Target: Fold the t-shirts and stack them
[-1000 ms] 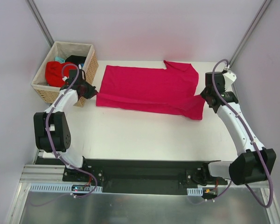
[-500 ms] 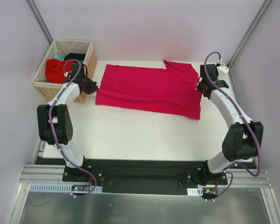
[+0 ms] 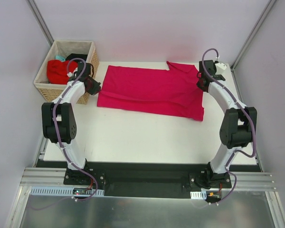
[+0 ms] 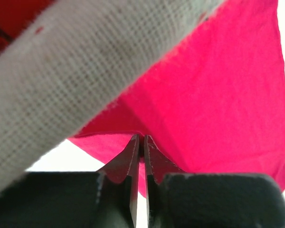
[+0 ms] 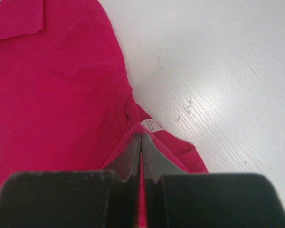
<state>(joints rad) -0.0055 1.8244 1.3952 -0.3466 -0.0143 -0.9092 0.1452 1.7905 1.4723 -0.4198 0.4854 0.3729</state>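
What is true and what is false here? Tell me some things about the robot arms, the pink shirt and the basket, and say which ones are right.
1. The pink t-shirt lies spread on the table. True.
2. The basket is empty. False: it holds a red t-shirt and some dark cloth.
3. The left end effector is shut on the pink t-shirt's edge. True.
4. The right end effector is wide open over bare table. False: it is shut on the pink t-shirt, beside the neck label.
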